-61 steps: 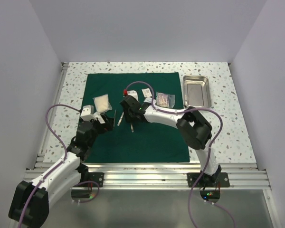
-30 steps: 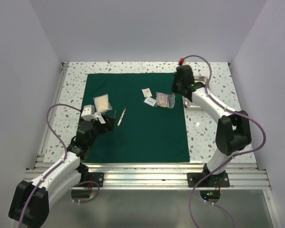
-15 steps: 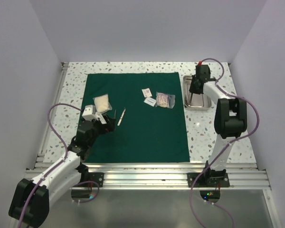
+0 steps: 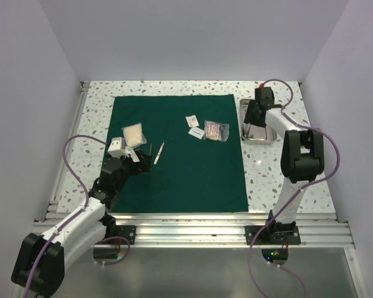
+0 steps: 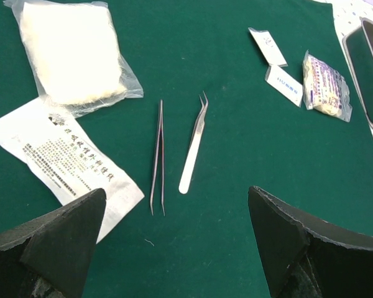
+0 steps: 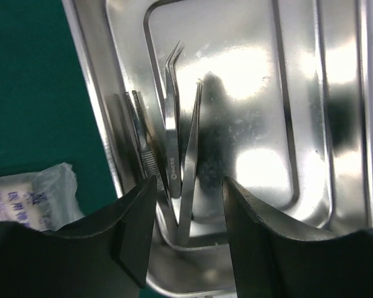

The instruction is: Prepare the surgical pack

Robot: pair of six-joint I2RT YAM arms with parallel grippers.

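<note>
Top external view: on the desk [image 4: 261, 180] we see the green sheet [image 4: 180, 174] spread flat, with the steel tray [image 6: 311, 124] just beside its right edge. We judge that instruments are being loaded into the tray. Our right tool [image 6: 186, 183] stands half-wide over three tweezers [image 6: 172, 124] lying there, pinching nothing. Next it must rise clear of the rim. Our left tool [image 5: 177, 192] gapes wide above two more tweezers [image 5: 193, 143], with open cloth around.

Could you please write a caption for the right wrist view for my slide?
Right gripper parted above tweezers lying in the steel tray.
</note>
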